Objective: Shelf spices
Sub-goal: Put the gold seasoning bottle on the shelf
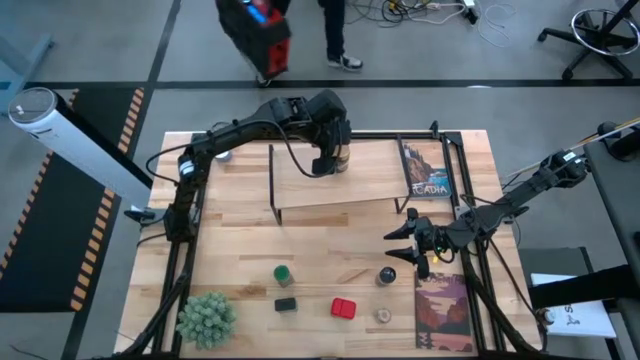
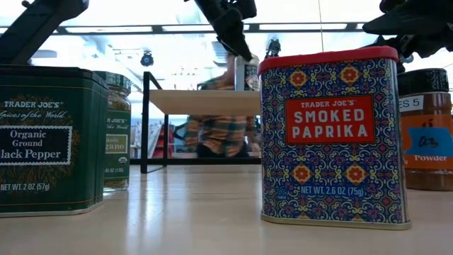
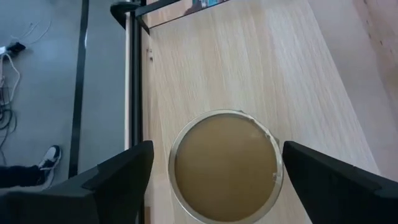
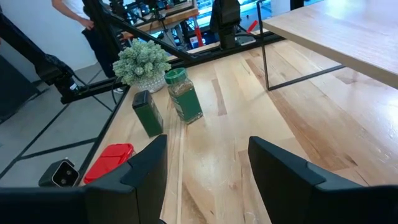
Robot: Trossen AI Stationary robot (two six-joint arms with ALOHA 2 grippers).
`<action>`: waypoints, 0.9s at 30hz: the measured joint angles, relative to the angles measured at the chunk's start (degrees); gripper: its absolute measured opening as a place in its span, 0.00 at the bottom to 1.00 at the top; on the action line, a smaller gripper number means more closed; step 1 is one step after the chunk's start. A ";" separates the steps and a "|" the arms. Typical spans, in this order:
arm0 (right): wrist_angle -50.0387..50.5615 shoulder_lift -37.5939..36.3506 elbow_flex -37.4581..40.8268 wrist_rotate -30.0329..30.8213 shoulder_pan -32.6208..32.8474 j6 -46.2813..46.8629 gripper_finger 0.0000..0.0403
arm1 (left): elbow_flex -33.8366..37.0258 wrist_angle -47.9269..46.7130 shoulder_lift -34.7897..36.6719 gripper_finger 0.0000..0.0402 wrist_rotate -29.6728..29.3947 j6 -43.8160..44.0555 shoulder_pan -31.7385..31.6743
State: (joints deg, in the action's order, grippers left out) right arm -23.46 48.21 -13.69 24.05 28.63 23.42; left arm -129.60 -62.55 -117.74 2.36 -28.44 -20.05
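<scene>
A: Which spices are nearest the right claw (image 1: 400,246)?

B: The dark-lidded jar (image 1: 387,276) sits just below it in the high view, lower right on the worktop (image 1: 310,250). That claw is open, empty.

A: And farther back?

B: Top centre, the left claw (image 3: 214,171) straddles the tan cylinder (image 3: 225,165) on the shelf (image 1: 330,190), fingers spread clear of it.

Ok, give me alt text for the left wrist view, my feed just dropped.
Looking straight down, the left gripper is open with its two dark fingers on either side of a tan cylinder standing on the shelf board, not touching it. The shelf's black frame and grey floor show along one side.
</scene>
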 joint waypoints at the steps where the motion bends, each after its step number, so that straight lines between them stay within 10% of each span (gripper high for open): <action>1: 0.00 0.01 0.00 -0.02 0.01 0.00 0.49 | 0.00 -0.10 0.06 0.86 -0.15 0.10 0.02; 27: 0.00 0.02 0.00 -0.01 0.00 0.04 0.49 | 0.00 -2.35 1.03 0.83 -4.93 0.45 0.89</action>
State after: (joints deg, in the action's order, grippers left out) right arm -23.46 48.23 -13.69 24.04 28.63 23.46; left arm -129.60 -64.91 -116.72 -2.57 -27.99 -19.16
